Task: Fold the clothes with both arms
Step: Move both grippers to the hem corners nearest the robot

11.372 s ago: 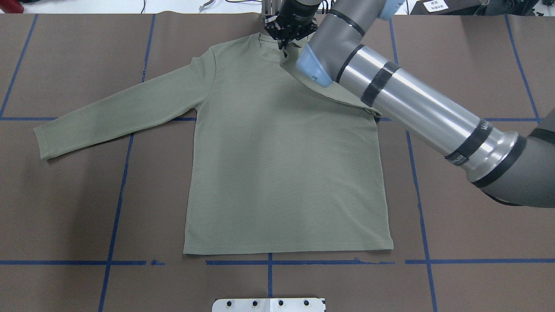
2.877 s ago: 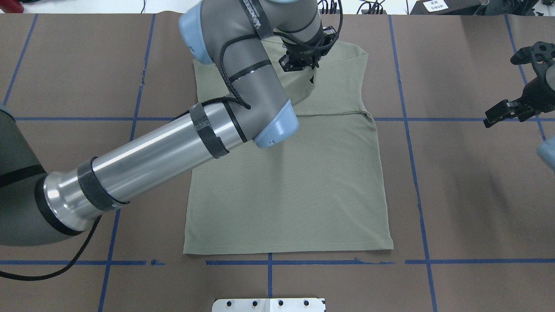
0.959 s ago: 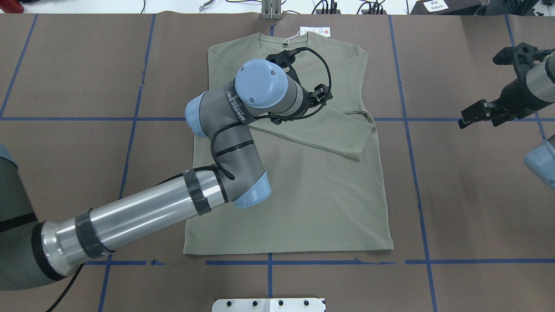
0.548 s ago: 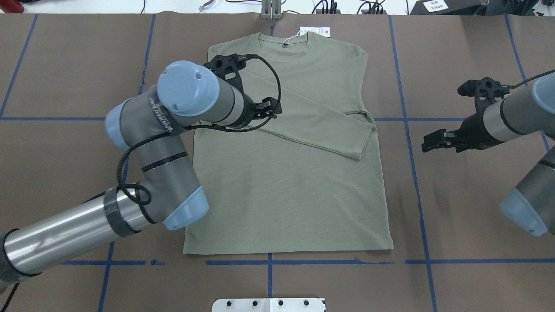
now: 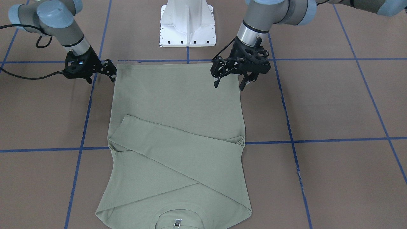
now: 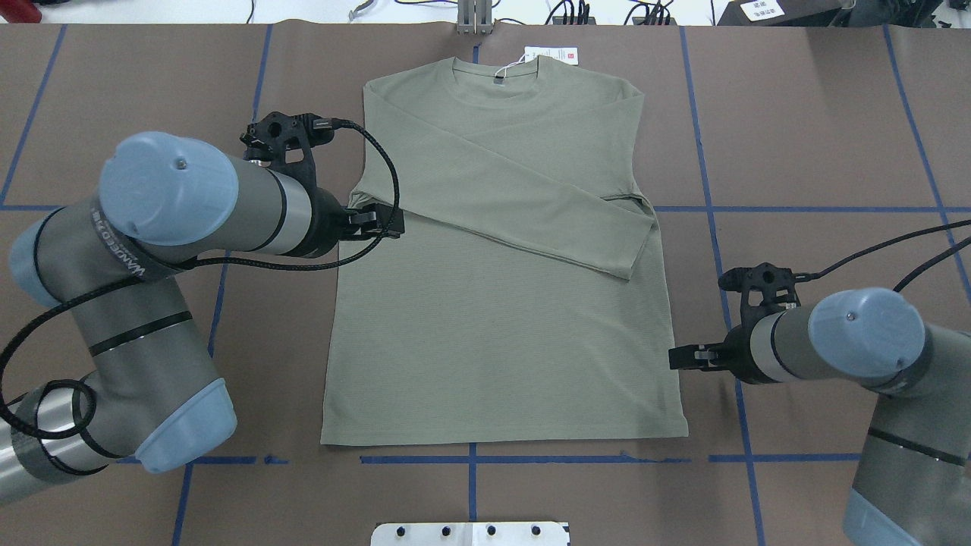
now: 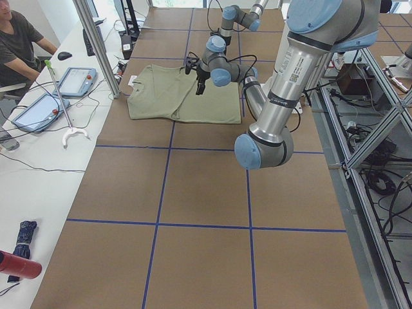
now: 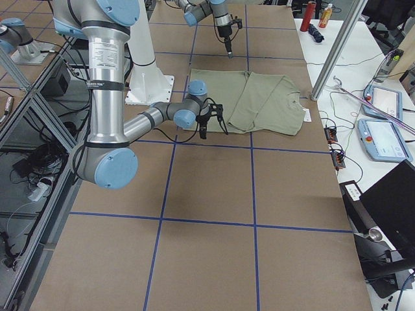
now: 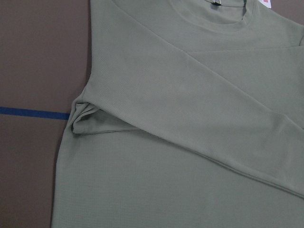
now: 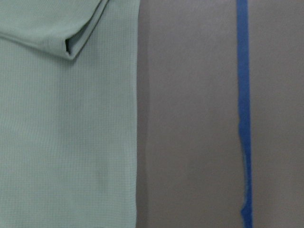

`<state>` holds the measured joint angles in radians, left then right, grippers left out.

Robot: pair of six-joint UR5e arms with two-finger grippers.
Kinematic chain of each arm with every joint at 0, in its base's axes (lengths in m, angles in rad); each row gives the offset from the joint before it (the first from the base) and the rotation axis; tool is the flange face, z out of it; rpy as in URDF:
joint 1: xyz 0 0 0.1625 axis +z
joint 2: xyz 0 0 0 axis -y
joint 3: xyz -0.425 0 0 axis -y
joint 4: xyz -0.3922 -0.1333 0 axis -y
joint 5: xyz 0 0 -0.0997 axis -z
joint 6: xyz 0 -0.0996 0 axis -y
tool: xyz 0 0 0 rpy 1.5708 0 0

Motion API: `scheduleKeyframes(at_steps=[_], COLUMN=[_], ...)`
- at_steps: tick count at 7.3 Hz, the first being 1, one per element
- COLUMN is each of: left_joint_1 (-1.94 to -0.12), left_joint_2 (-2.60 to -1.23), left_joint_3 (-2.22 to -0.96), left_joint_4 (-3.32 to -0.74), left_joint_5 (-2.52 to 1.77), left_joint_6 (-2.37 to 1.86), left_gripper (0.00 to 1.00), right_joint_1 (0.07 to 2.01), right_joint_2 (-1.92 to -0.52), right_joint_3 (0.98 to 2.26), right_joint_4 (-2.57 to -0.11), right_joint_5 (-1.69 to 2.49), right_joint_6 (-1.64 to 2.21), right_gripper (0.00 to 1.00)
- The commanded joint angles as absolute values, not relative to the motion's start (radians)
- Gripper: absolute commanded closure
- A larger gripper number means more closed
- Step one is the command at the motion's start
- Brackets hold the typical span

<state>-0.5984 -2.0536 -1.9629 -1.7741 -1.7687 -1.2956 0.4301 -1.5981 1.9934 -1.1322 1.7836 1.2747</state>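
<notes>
Bare table point(image 6: 796, 114) flanks shirt point(image 6: 501, 341) both sides; pedestal base point(image 5: 187, 22) stands near hem edge.

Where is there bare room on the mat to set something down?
Widest bare mat: far right, between the shirt and the mat edge, beyond the right claw. Another patch lies far left, beyond the left claw. Crowded: both sides of the shirt near its hem, where the claws hover, and the thin strip between hem and white base plate.

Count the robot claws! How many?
2. The left gripper hangs open above the left side of the shirt; the right gripper is open beside its right edge, near the hem.
</notes>
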Motion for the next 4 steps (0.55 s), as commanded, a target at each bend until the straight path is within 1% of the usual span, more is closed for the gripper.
scheduleKeyframes(at_steps=[1, 4], left_joint_1=[-0.598, -0.598], left_joint_2=[-2.039, -2.040], left_joint_3=[-1.988, -1.997], left_joint_4=[-1.763, -1.763], left_joint_5=[-1.769, -1.769], left_joint_6=[-1.293, -1.295], left_gripper=[0.00, 0.00], right_joint_1=[0.339, 0.304], right_joint_2=[-1.598, -1.598], right_joint_3=[2.000, 1.999], right_joint_4=[-1.135, -1.140], right_joint_5=[1.743, 1.744], right_joint_6=[1.310, 1.315], right_gripper=[0.00, 0.00])
